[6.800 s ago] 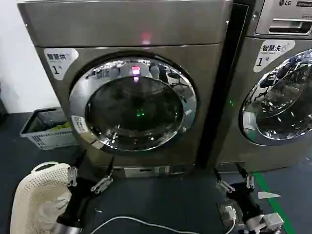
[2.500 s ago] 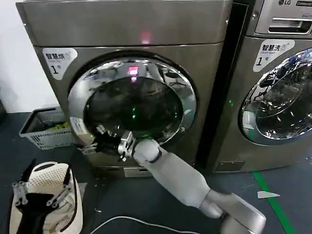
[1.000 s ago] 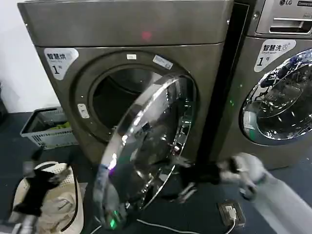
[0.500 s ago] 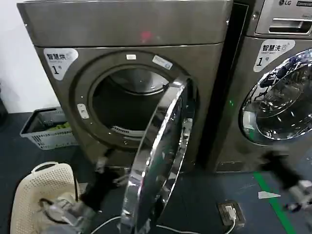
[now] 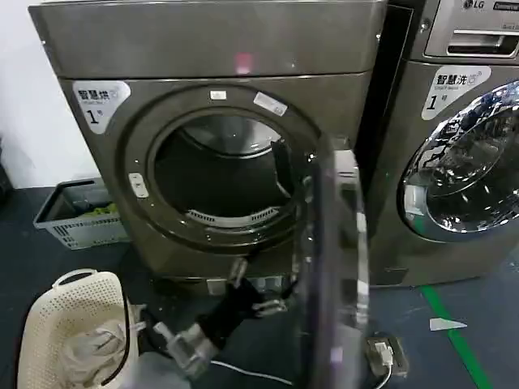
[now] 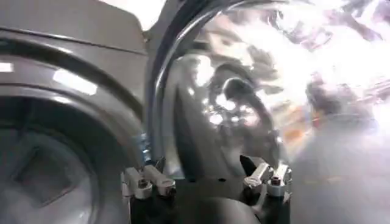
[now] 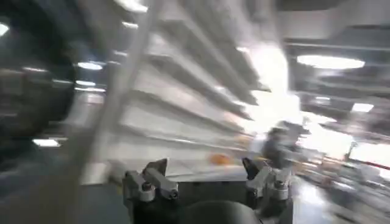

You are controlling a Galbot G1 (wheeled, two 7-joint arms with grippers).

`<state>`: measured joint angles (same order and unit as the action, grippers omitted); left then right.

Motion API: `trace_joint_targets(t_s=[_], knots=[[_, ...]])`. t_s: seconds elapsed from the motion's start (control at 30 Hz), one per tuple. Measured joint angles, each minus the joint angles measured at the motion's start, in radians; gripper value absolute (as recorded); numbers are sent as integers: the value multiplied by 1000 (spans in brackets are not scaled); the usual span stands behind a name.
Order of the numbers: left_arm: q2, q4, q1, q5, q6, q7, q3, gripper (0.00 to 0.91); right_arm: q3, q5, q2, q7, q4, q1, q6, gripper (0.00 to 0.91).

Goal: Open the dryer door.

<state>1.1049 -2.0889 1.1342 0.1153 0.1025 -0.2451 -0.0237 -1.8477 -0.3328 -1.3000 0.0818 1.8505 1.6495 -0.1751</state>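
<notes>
Overhead, the door [image 5: 339,267] stands swung out edge-on, just right of the left end effector [image 5: 258,285], whose fingers are spread and empty, below the open drum [image 5: 219,182]. Closer, the left end effector [image 6: 206,181] faces the door's chrome ring [image 6: 244,79]. Lastly, the right end effector [image 7: 207,181] is spread too, holding nothing.

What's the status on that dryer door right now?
Left gripper open, low beside the door's inner face. Right gripper open, holding nothing. Dryer door swung wide, drum exposed. Nothing blocking.
</notes>
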Motion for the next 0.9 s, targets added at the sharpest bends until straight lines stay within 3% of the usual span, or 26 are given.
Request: trace_joint_targets(t_s=[0.17, 0.27, 0.4, 0.9], knots=[[23, 67, -102, 25, -4, 0, 108, 907, -113, -11, -31, 54, -52, 11, 30, 907], [42, 114, -174, 41, -6, 0, 171, 907, -166, -81, -50, 79, -53, 25, 18, 907], [74, 172, -268, 54, -6, 0, 244, 907, -214, -70, -79, 58, -53, 40, 41, 907], [297, 453, -538, 93, -19, -1, 431, 907, -355, -96, -91, 67, -122, 74, 43, 907]])
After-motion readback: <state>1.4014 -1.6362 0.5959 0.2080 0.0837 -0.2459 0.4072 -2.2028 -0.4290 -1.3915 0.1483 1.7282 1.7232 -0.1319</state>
